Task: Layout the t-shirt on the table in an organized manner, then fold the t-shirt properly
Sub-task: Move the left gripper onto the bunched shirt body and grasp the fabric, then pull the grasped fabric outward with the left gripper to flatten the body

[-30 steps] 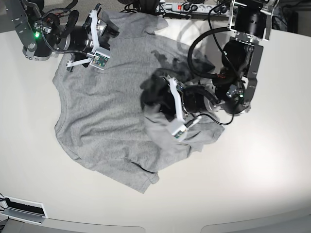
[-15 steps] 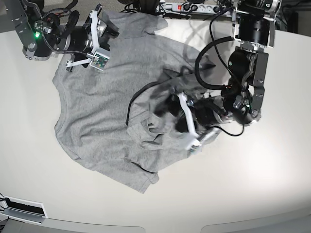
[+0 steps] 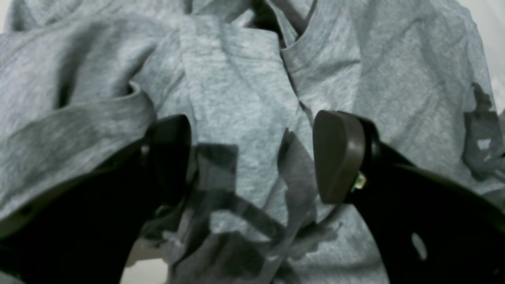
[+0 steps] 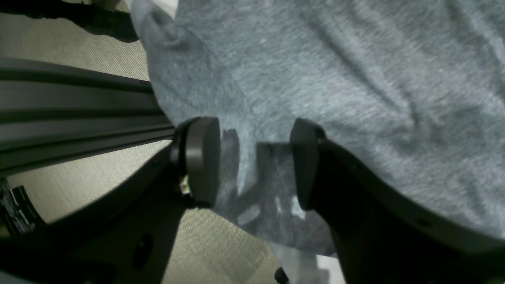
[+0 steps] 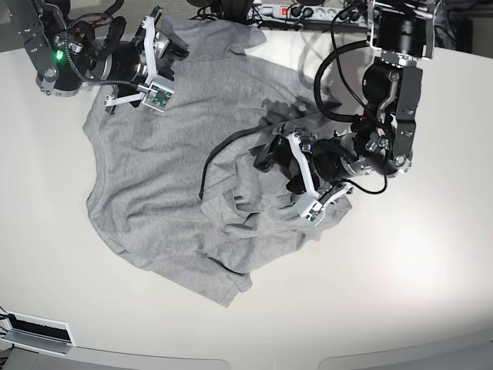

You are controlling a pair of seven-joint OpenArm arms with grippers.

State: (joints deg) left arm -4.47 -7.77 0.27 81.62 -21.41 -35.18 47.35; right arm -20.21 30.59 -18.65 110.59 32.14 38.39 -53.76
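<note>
Two grippers over rumpled t-shirt (image 5: pixel 162 177) on table (image 5: pixel 416 262): left gripper (image 3: pixel 252 157) gaped wide, released; right gripper (image 4: pixel 254 161) parted, fabric between pads, grasp uncertain.

T-shirt (image 5: pixel 169 177): far hem behind right arm (image 5: pixel 92 62); no lettering visible; wrist views clear.

One t-shirt (image 5: pixel 169 169) lies on one table (image 5: pixel 416 270). Two arms reach over it, each ending in one hand: the left hand (image 5: pixel 281 179) and the right hand (image 5: pixel 166 48). Possibly one power strip (image 5: pixel 296 11) sits at the far edge.
</note>
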